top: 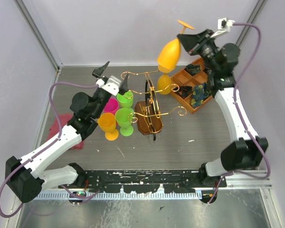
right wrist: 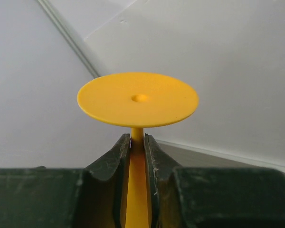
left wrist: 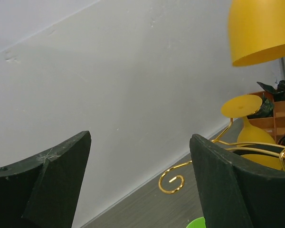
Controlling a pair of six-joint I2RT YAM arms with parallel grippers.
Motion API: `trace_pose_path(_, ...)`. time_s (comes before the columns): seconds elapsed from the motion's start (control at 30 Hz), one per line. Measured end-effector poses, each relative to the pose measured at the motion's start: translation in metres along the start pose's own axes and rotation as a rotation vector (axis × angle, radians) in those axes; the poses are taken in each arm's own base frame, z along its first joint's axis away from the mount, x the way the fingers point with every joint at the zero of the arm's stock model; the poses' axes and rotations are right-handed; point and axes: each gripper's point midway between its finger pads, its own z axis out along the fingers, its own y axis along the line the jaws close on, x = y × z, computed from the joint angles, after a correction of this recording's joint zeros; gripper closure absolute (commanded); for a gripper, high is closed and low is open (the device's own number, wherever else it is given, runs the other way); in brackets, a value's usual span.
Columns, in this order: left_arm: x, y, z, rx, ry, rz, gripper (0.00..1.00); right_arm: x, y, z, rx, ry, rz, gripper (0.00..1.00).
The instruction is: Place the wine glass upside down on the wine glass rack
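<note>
Here my right hand (right wrist: 137,142) was pinching the thin stem of the yellow wine glass (right wrist: 137,99), both fingers pressed together on it just under the round foot. The glass was upside down, its foot on top and its bowl hanging below. It was high in the air at the far right of the scene, not touching the rack (top: 152,102).

The gold wire rack stood on its dark brown base in the middle of the table. A second yellow glass (top: 165,84) hung upside down on its far right arm, and the held glass was above it, apart from it.

My left hand (top: 115,76) was spread wide and held nothing, near the far left curl of the rack. Below it stood a pink cup (top: 110,105), two green glasses (top: 125,98) and an orange glass (top: 107,124). A wooden tray (top: 192,110) lay on the right.
</note>
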Motion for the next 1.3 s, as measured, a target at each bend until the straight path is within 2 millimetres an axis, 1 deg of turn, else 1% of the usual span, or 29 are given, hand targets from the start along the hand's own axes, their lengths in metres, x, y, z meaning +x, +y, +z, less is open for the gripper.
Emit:
trace_pose_path(0.1, 0.003, 0.008, 0.004, -0.020, 0.051, -0.023, 0.05, -0.024, 0.003, -0.033, 0.077, -0.046, -0.148, 0.99)
trace_pose_path(0.17, 0.005, 0.019, 0.010, -0.050, 0.092, -0.053, 0.03, -0.039, 0.011, -0.056, 0.129, -0.070, -0.267, 0.99)
trace_pose_path(0.27, 0.017, 0.049, 0.018, -0.130, 0.168, -0.121, 0.01, -0.047, 0.020, -0.082, 0.188, -0.075, -0.398, 0.99)
trace_pose_path(0.33, 0.032, 0.068, 0.019, -0.188, 0.224, -0.173, 0.01, -0.045, 0.021, -0.101, 0.230, -0.067, -0.471, 0.99)
trace_pose_path(0.37, 0.040, 0.077, 0.018, -0.213, 0.254, -0.199, 0.00, -0.041, 0.019, -0.111, 0.249, -0.057, -0.503, 0.99)
trace_pose_path(0.43, 0.057, 0.090, 0.015, -0.262, 0.312, -0.249, 0.00, -0.026, 0.009, -0.132, 0.297, -0.019, -0.563, 0.99)
trace_pose_path(0.47, 0.065, 0.096, 0.012, -0.284, 0.338, -0.272, 0.01, -0.017, 0.003, -0.142, 0.317, 0.002, -0.588, 0.99)
trace_pose_path(0.53, 0.078, 0.100, 0.006, -0.310, 0.380, -0.302, 0.01, 0.004, -0.013, -0.160, 0.358, 0.053, -0.628, 0.99)
trace_pose_path(0.57, 0.082, 0.101, 0.004, -0.316, 0.394, -0.315, 0.02, 0.013, -0.020, -0.167, 0.372, 0.078, -0.638, 0.99)
trace_pose_path(0.6, 0.085, 0.101, 0.002, -0.322, 0.405, -0.327, 0.02, 0.027, -0.030, -0.177, 0.390, 0.110, -0.654, 0.99)
trace_pose_path(0.67, 0.088, 0.100, 0.001, -0.325, 0.414, -0.345, 0.02, 0.049, -0.045, -0.194, 0.412, 0.160, -0.675, 0.99)
trace_pose_path(0.73, 0.089, 0.098, 0.000, -0.325, 0.420, -0.358, 0.02, 0.067, -0.055, -0.205, 0.412, 0.197, -0.686, 0.99)
trace_pose_path(0.8, 0.090, 0.097, 0.000, -0.323, 0.423, -0.370, 0.02, 0.081, -0.060, -0.212, 0.394, 0.222, -0.691, 0.99)
trace_pose_path(0.9, 0.089, 0.095, 0.001, -0.316, 0.418, -0.384, 0.02, 0.092, -0.062, -0.211, 0.329, 0.230, -0.693, 0.99)
trace_pose_path(1.17, 0.085, 0.098, -0.002, -0.316, 0.409, -0.388, 0.02, 0.110, -0.065, -0.202, 0.167, 0.240, -0.656, 0.99)
trace_pose_path(1.3, 0.082, 0.102, -0.006, -0.323, 0.402, -0.386, 0.02, 0.121, -0.057, -0.199, 0.075, 0.243, -0.644, 0.99)
